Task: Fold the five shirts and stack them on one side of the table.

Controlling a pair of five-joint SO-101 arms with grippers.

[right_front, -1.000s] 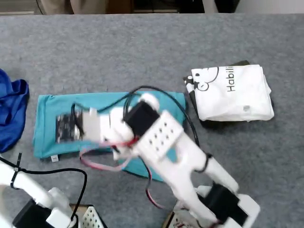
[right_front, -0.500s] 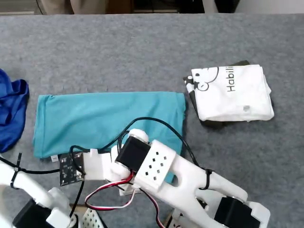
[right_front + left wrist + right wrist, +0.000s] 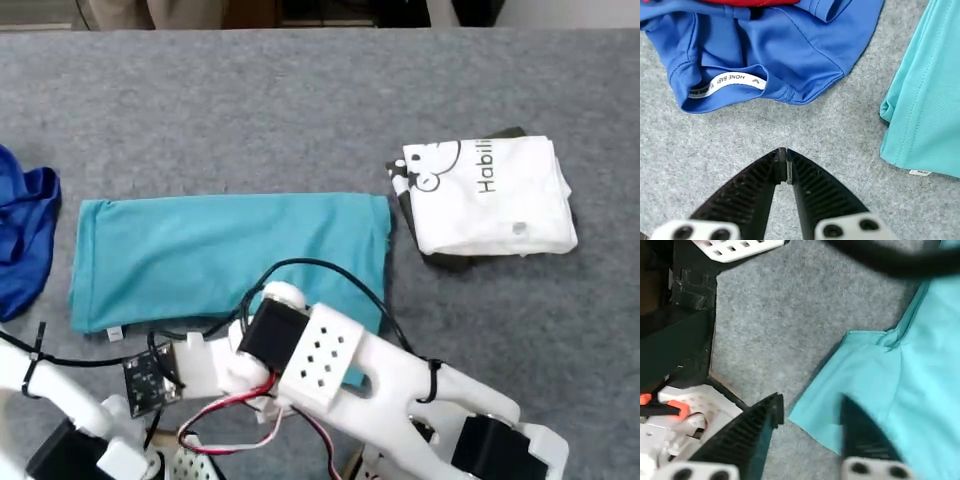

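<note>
Parted right jaws hover empty over the edge of the teal shirt (image 3: 910,390) at six o'clock; left jaws are closed.

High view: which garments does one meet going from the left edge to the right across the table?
First the crumpled blue shirt, then the flat teal shirt, then the folded white printed shirt.

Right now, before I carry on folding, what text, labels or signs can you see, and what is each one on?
Folded white shirt: dark lettering running sideways beside a cartoon face; I leave print unquoted.
Blue shirt: white neck label with small print.
Teal shirt: small white tag, too small to read.
</note>
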